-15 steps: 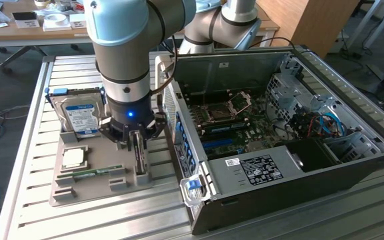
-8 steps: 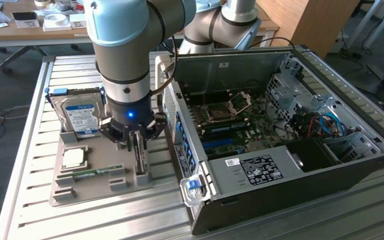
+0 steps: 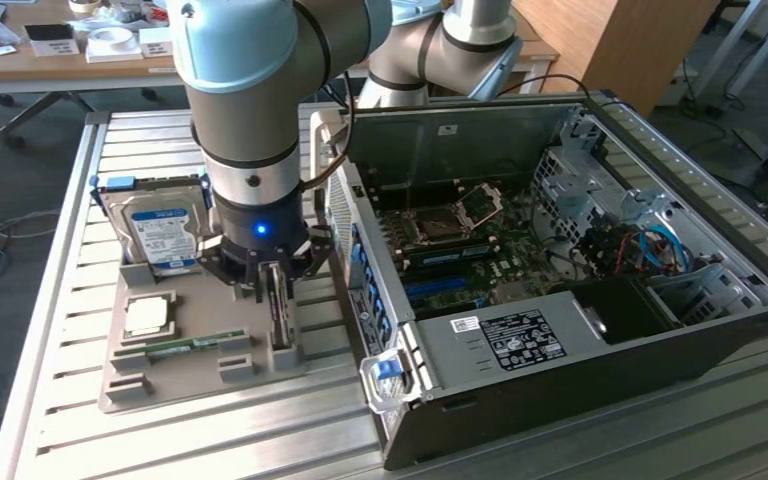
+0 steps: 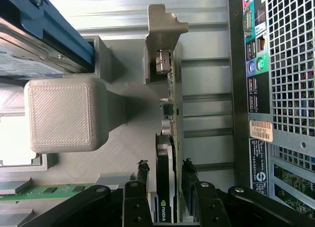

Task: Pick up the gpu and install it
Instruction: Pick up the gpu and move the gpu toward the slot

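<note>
— What does the graphics card [image 3: 279,305] look like?
— Thin and flat. It stands on its long edge in a slot of the grey tray [image 3: 184,385], on the side nearest the computer case [image 3: 598,380]. The wrist view shows more of it: a black face, a green board edge and a pale metal bracket [image 4: 160,45] at the end away from the gripper [image 3: 275,278].
— Is the gripper holding it?
— No. It is down over the card with its jaws apart, one finger [image 4: 142,170] on each side. A sliver of grey shows between that finger and the black face.
— What does the exterior view add?
— The case lies open on the slatted table [image 3: 291,430], with its motherboard [image 3: 478,250] showing. The tray also holds an upright hard drive [image 3: 160,230], a processor chip [image 3: 148,315] and a memory stick [image 3: 184,346] lying flat.
— Is anything crowding the card?
— The case's rear panel with its ports [image 4: 253,64] stands just beside it. A grey tray post [image 4: 61,113] is near on the other side.
</note>
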